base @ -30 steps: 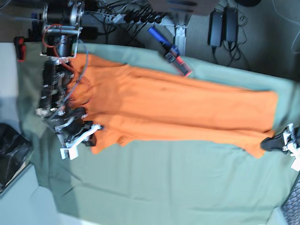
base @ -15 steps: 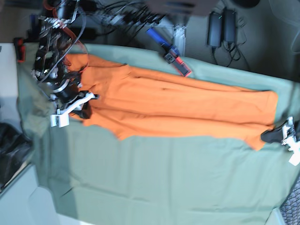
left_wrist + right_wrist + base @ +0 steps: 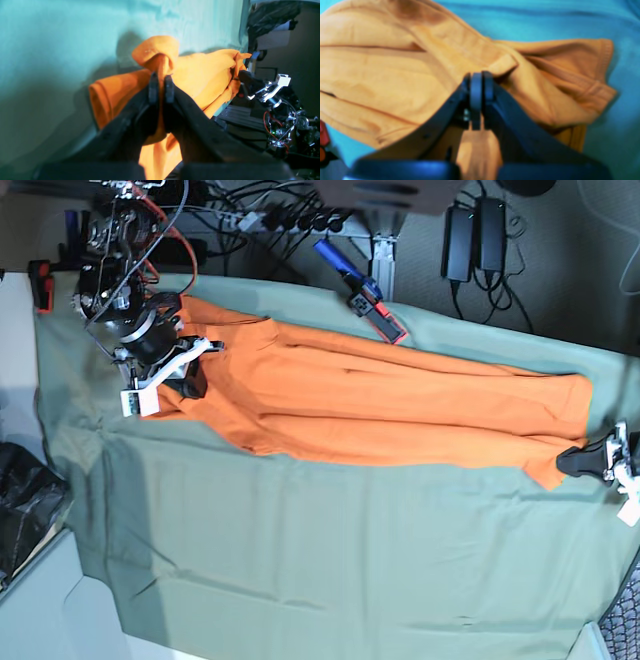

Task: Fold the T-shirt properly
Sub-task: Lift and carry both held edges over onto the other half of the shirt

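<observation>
T-shirt (image 3: 400,410): stretched long over green sheet (image 3: 330,570) | left hand (image 3: 578,461): pinching its hem corner | right hand (image 3: 190,380): clamped on its other end

No text, label, brand, number or sign can be read in any view.

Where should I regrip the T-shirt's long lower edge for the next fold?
Probably at the two ends of the T-shirt's near long edge, coming in from the bare green sheet side. That edge is bunched and held at its ends. Both the left gripper and right gripper already pinch corners there.
</observation>
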Action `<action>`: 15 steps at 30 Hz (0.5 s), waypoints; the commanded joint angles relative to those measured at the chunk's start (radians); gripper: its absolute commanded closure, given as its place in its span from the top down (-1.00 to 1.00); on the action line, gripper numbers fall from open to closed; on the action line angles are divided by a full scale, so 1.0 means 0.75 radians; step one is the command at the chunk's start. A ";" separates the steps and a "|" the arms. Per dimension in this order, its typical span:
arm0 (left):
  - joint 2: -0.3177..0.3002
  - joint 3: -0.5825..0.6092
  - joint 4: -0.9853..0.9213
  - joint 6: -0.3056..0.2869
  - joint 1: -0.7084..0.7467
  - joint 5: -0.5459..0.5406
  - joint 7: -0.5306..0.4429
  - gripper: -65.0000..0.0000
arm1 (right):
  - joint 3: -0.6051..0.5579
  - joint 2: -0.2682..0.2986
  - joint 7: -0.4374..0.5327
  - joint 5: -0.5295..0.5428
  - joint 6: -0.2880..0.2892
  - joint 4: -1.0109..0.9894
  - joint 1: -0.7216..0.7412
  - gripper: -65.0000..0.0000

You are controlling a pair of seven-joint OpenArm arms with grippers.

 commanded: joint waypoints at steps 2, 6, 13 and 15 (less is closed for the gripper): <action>-0.046 -0.006 0.020 -0.012 -0.028 -0.031 -0.004 -0.88 | 0.012 0.016 0.023 0.014 0.127 0.025 -0.004 -1.00; -0.067 -0.006 0.020 -0.012 -0.025 -0.031 -0.004 -0.79 | 0.012 0.016 0.007 0.014 0.127 0.025 -0.004 -1.00; -0.071 -0.006 0.020 -0.012 0.005 -0.031 -0.004 0.07 | 0.012 0.015 -0.037 -0.001 0.127 0.021 -0.004 -0.64; -0.071 -0.006 0.020 -0.012 0.021 -0.031 -0.004 0.09 | 0.012 0.016 -0.041 -0.001 0.127 0.021 -0.006 -0.17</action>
